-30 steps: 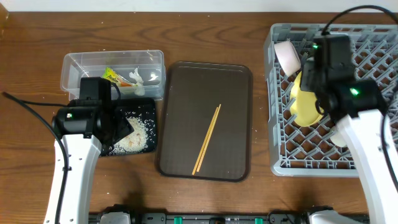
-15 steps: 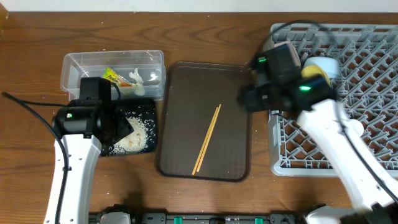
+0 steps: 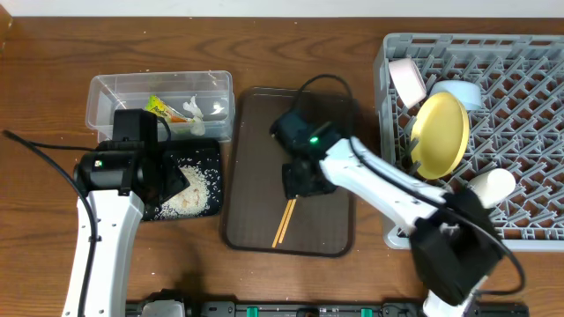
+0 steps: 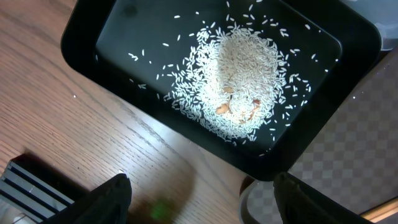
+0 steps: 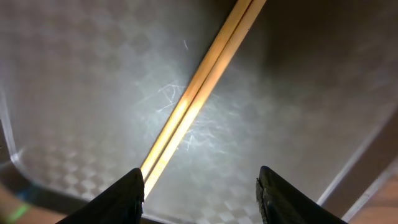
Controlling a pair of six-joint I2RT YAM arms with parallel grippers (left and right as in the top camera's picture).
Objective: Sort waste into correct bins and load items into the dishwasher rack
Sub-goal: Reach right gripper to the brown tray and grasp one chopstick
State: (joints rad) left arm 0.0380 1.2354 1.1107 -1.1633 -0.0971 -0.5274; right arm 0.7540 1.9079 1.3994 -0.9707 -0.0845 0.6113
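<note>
Two wooden chopsticks lie side by side on the dark brown tray; they also show in the right wrist view. My right gripper is open and empty, low over the tray just beside the chopsticks. My left gripper is open and empty, above the table at the edge of the black bin, which holds white rice. The clear bin holds the green-and-yellow wrapper and white tissue. The grey rack holds the yellow plate, a white bowl, a light blue bowl and a pale cup.
The tray lies between the bins on the left and the rack on the right. Bare wooden table runs along the front and far left. The left arm's black cable trails over the table.
My right arm has swung left from over the rack down onto the tray by the chopsticks. The yellow plate now stands in the rack. The left arm has not moved.
</note>
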